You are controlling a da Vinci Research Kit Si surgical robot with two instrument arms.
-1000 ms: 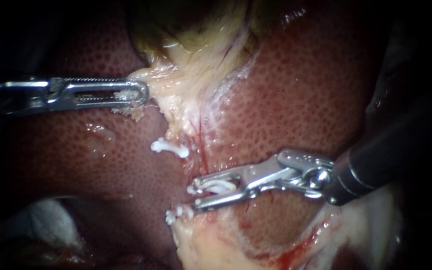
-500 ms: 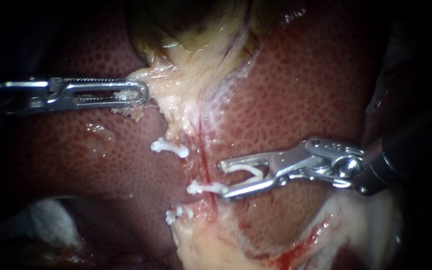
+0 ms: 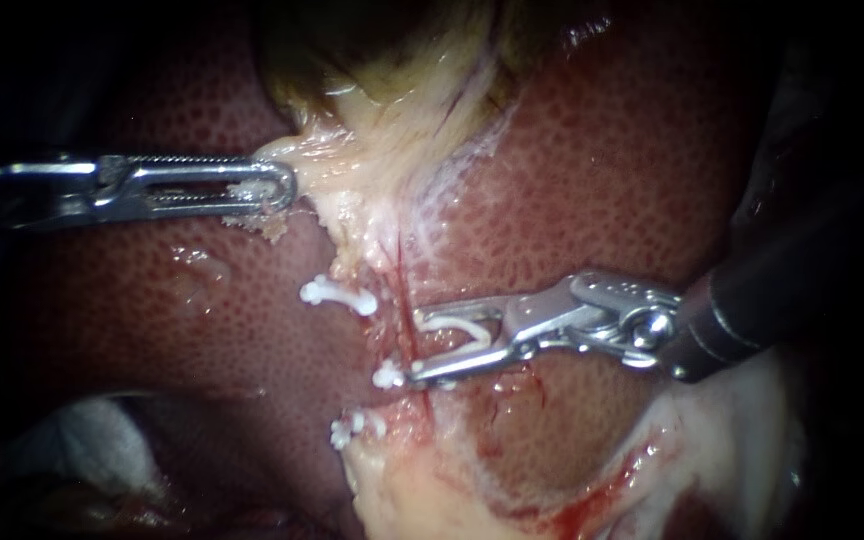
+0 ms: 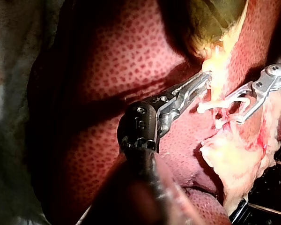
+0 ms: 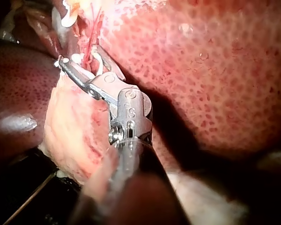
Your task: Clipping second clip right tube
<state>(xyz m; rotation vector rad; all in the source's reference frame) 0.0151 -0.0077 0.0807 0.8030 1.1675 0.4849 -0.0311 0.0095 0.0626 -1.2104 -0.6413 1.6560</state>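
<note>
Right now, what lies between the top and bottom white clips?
In the endoscope view: a third small white plastic clip, beside the right instrument.

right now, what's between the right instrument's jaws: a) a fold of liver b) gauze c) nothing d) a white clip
d: a white clip sits between the jaws of the right instrument, one leg lying along each jaw.
</note>
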